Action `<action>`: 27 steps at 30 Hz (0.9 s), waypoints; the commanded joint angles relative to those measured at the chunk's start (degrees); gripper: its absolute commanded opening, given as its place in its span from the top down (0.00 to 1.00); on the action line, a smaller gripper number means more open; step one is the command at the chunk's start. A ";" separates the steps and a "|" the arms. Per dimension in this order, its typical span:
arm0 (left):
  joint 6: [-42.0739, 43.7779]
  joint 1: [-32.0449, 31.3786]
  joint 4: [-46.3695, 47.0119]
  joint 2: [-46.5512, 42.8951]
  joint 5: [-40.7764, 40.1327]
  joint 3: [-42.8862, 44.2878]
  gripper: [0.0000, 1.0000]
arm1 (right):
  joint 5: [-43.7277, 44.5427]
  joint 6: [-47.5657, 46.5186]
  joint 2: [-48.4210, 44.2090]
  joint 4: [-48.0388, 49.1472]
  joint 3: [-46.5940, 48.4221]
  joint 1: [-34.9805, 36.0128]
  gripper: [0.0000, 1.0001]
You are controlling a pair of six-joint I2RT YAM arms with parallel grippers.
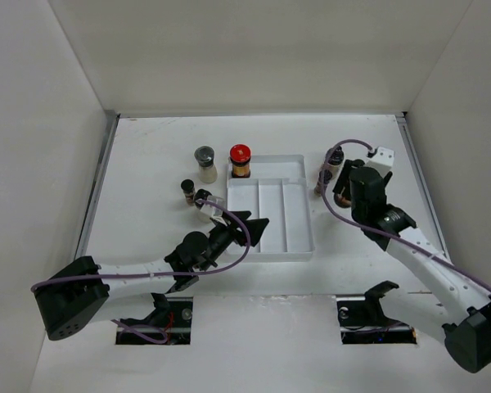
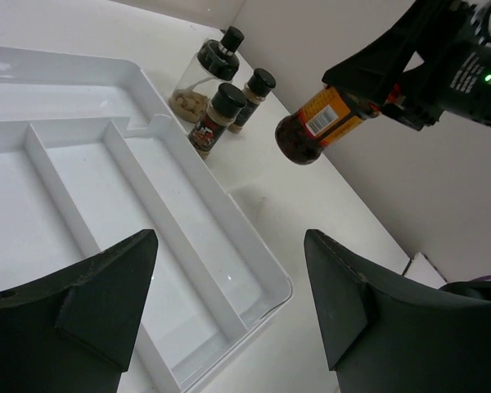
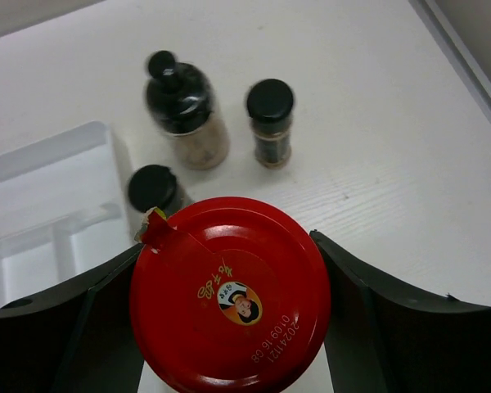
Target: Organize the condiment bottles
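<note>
Where the right wrist camera looks down, the right tool (image 3: pixel 229 307) is closed part-way on a red-capped amber jar (image 3: pixel 229 296), with a finger at each side of it. Beyond the jar, three black-capped bottles stand on the counter (image 3: pixel 376 172) near the white tray (image 3: pixel 41 180). They are a wide clear bottle (image 3: pixel 186 115), a slim bottle (image 3: pixel 270 123) to its right, and a short bottle (image 3: pixel 154 190) nearest the tray.

From the left wrist, the left tool (image 2: pixel 229 311) gapes wide with nothing between its fingers and hangs over the tray's long compartments. Past the tray's wall, the held jar is tilted and clear of the counter, near those three bottles.

From above, the left tool sits at the tray's left edge. A second red-capped jar (image 1: pixel 240 160) stands in the tray's far left corner, with a grey-lidded jar (image 1: pixel 205 164) to its left. A small dark-capped bottle (image 1: pixel 187 192) stands nearer. A pale bottle (image 1: pixel 208 202) is just beside the left tool; how it lies I cannot tell.
</note>
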 commanded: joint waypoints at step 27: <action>0.12 -0.42 3.69 -2.29 -0.29 -0.12 0.29 | -5.55 -4.99 55.80 24.97 45.33 13.12 0.52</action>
